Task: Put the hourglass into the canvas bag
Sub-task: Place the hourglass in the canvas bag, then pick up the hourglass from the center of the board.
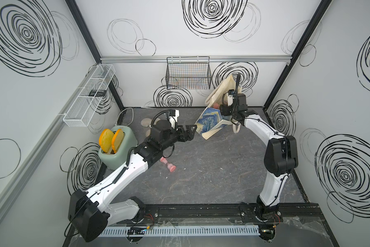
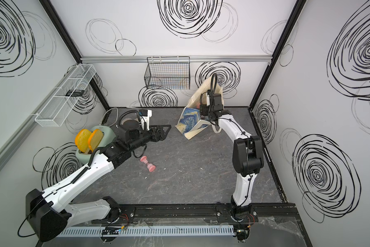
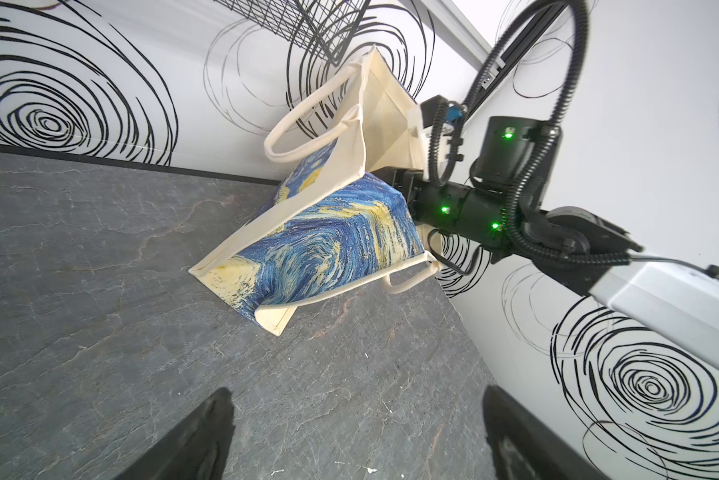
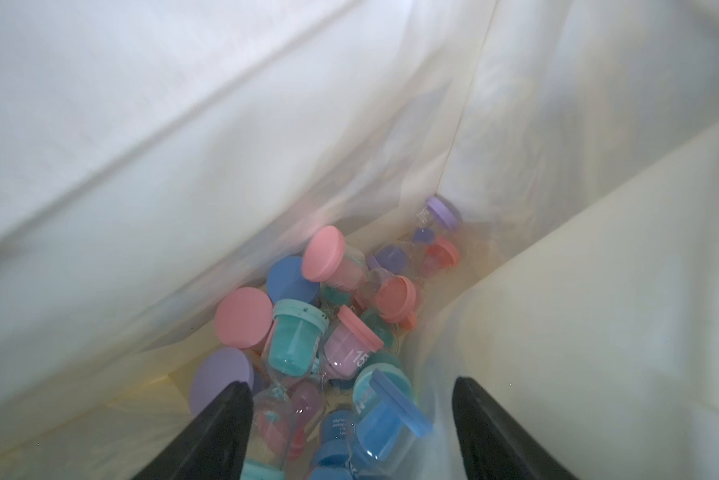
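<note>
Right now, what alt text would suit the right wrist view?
Inside the cream bag, a pile of hourglasses with pink, blue, teal and purple caps lies at the bottom. The right gripper hangs above them, black fingers spread apart.

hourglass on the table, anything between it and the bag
On the table nothing lies between the pink hourglass and the canvas bag. But the right gripper is down inside the bag's mouth, jaws open, so the opening is taken. The left gripper hangs open over the table near the bag.
</note>
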`<state>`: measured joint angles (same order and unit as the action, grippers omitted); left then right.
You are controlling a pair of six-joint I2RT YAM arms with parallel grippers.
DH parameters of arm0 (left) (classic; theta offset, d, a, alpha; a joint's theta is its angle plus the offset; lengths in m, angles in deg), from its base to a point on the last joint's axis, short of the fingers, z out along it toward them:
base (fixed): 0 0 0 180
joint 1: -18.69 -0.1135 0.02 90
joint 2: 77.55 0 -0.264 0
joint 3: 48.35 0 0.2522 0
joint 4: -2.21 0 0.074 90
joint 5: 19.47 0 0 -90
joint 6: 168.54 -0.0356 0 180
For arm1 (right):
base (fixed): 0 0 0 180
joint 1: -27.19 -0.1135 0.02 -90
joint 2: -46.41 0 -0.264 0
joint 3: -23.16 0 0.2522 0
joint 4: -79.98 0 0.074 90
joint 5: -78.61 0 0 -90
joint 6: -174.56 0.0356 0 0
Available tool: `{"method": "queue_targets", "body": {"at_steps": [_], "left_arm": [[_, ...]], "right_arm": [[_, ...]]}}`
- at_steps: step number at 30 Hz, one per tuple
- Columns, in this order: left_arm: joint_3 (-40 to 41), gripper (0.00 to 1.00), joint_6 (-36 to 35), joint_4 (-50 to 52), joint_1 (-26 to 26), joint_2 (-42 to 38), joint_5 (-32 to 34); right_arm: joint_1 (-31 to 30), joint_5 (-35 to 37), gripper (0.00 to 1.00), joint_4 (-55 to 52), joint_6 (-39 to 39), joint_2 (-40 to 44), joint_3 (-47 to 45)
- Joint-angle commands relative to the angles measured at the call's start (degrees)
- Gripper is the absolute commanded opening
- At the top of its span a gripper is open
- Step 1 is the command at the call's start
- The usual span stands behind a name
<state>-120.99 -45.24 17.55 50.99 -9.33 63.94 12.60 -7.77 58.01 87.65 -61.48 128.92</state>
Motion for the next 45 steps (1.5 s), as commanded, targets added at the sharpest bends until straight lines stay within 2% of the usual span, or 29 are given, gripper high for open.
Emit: {"method": "queue_targets", "body": {"at_steps": [1,4,15,19,22,28,35,41,45], "left_arm": [[0.0,0.96,0.1,-1.6,-0.7,-2.2,-0.4],[0.2,0.96,0.0,-0.9,-1.2,-3.5,-0.1],[3.2,0.96,-1.6,5.7,-5.4,-10.4,-0.6],[4.3,0.96,-2.2,10.0,-8.6,-13.6,-1.6],[5.5,0.96,-2.9,13.8,-10.3,-16.5,-0.4],[8.3,0.96,-2.3,20.8,-13.4,-21.8,2.6],[10.3,0.96,-1.3,26.4,-14.8,-26.4,5.1],[12.8,0.96,0.5,28.0,-15.1,-30.4,7.3],[13.4,0.96,0.8,29.4,-15.3,-31.8,8.6]], "right_arm": [[-0.5,-0.2,0.90,2.1,0.9,4.4,-0.5],[-1.0,0.1,0.98,3.6,1.1,7.5,-1.9],[-5.8,0.5,0.97,3.8,2.7,18.1,-7.0],[-10.9,0.0,0.97,2.7,4.2,22.5,-10.7],[-16.0,-2.2,0.97,5.7,4.8,26.3,-16.7],[-28.8,1.5,0.97,9.3,6.5,28.3,-27.2],[-40.3,0.1,0.97,19.9,8.2,24.2,-38.0],[-45.3,-2.7,0.98,24.1,12.6,15.2,-39.6],[-47.9,-2.1,0.99,28.3,13.4,10.2,-40.5]]}}
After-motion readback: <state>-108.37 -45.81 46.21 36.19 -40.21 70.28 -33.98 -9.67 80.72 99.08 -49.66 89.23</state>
